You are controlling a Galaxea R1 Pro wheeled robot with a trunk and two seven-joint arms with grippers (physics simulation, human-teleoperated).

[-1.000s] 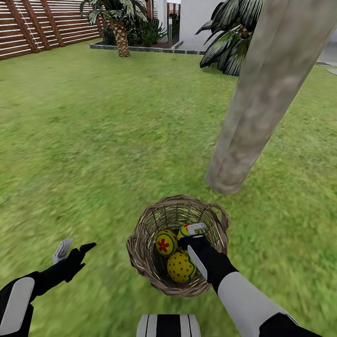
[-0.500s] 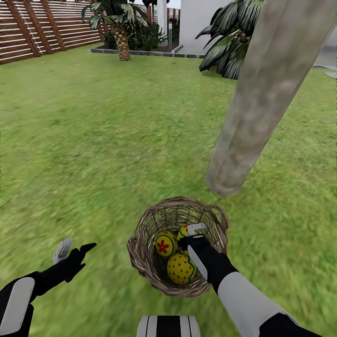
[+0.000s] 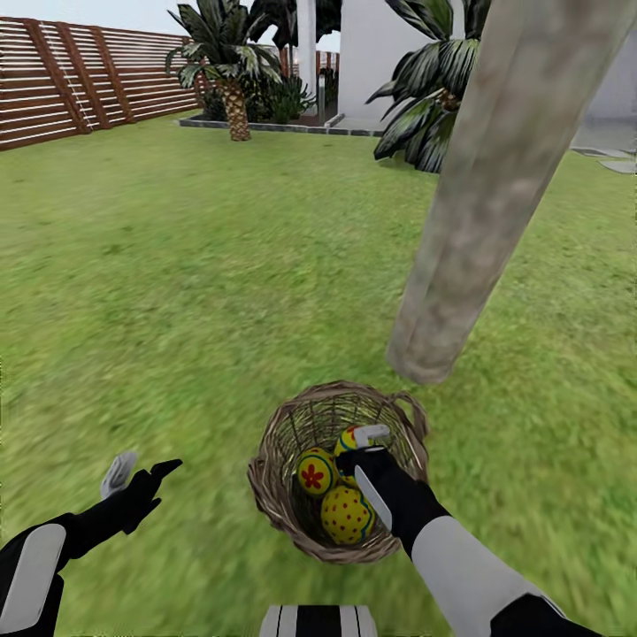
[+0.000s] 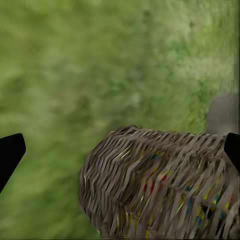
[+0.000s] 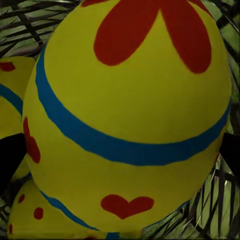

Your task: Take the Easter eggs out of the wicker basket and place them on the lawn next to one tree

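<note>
Three Easter eggs lie inside the wicker basket [image 3: 292, 509]. In the head view one egg with a red flower [image 3: 315, 471] sits toward the basket's left, one dotted egg [image 3: 346, 516] lies nearest the robot, and a third egg [image 3: 349, 439] is half hidden behind the right gripper [image 3: 366, 445]. That gripper reaches down into the basket with its fingers on either side of the third egg. In the right wrist view this egg [image 5: 130, 120], yellow with a blue band, a red flower and a red heart, sits between two dark fingertips at the picture's edges; the jaws seem to close on it, though real contact cannot be judged. Two more eggs peek out beside it there.

The one basket stands on the lawn [image 3: 177, 283], near the foot of a thick grey-beige tree [image 3: 482, 186].

The left gripper [image 3: 141, 471] hovers over grass to the basket's left, its two fingers spread apart and holding nothing.

Farther off stand a slatted wooden fence [image 3: 80, 80], two palm-like plants and a white house.
</note>
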